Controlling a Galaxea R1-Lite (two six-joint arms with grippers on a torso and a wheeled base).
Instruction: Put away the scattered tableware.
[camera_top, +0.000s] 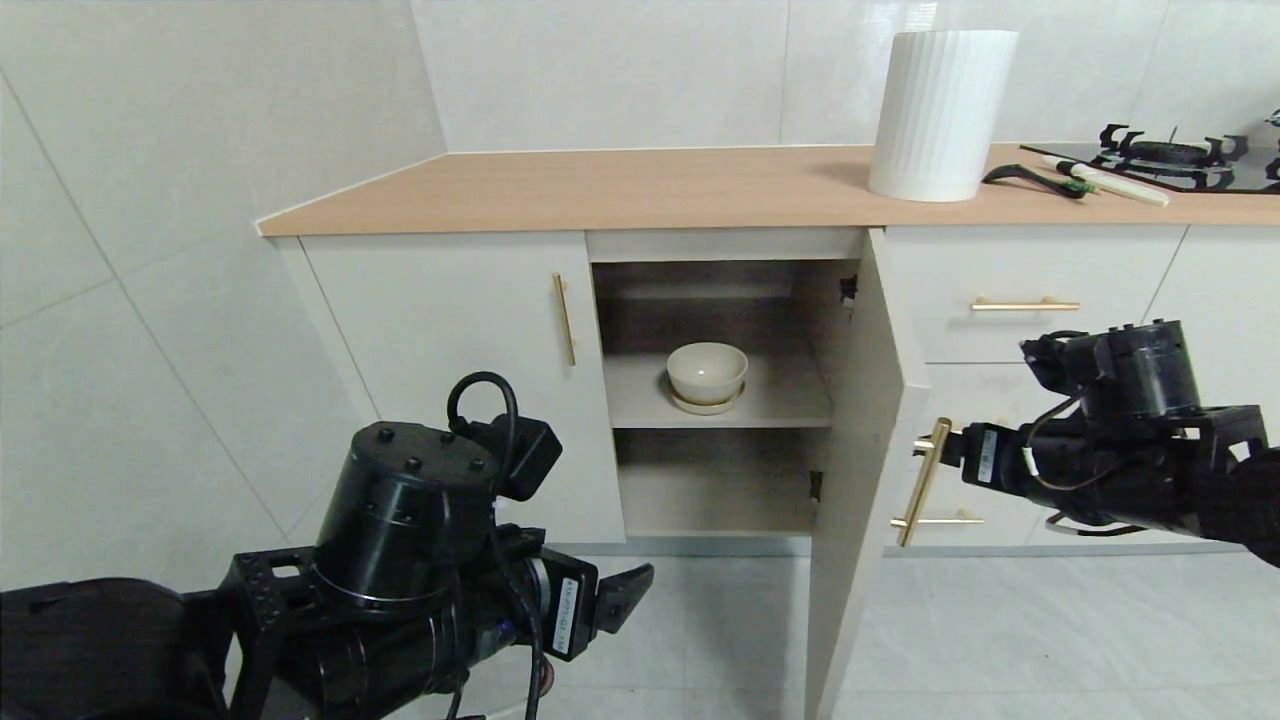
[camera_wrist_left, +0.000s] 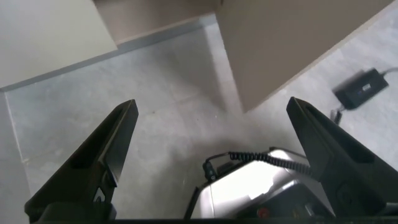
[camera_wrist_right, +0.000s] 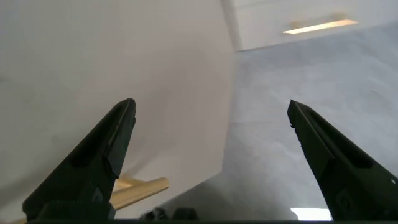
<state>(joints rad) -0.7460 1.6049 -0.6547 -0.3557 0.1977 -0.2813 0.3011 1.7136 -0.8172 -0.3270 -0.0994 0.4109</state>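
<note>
One cream bowl sits on one saucer on the upper shelf of the cabinet, whose single door stands open at the bowl's 4 o'clock. One left gripper, at 7 o'clock in the head view, hangs over the floor with fingers apart and empty. One right gripper, at 3 o'clock, has its fingers apart just beside the door's brass handle. The counter carries one white ribbed container and two utensils at 1 o'clock.
</note>
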